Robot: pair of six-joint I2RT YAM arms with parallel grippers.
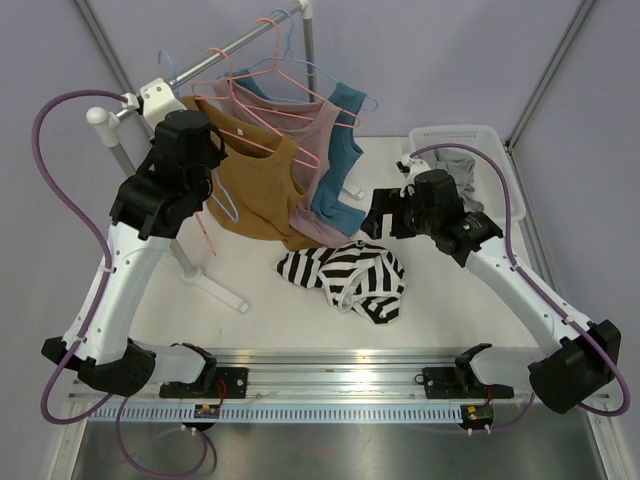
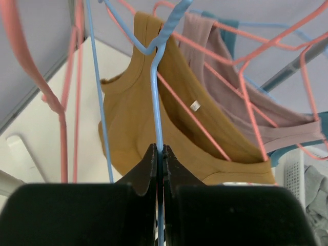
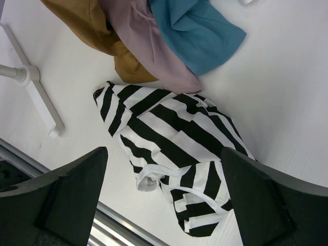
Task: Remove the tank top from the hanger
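Observation:
A black-and-white striped tank top (image 1: 340, 278) lies crumpled on the white table, off any hanger. My right gripper (image 3: 164, 154) hangs open just above it (image 3: 174, 133), with nothing between its fingers; in the top view it (image 1: 385, 215) is to the right of the hanging clothes. My left gripper (image 2: 160, 151) is raised by the rack and shut on the thin wire of a bare blue hanger (image 2: 158, 102). That wire runs up to its twisted neck among several pink hangers.
A mustard top (image 1: 262, 190), a mauve top (image 1: 325, 150) and a teal top (image 1: 345, 150) hang from pink and blue hangers on the rack rail (image 1: 240, 40). The rack's white foot (image 1: 215, 285) crosses the table at left. A white basket (image 1: 470, 135) with grey cloth stands at back right.

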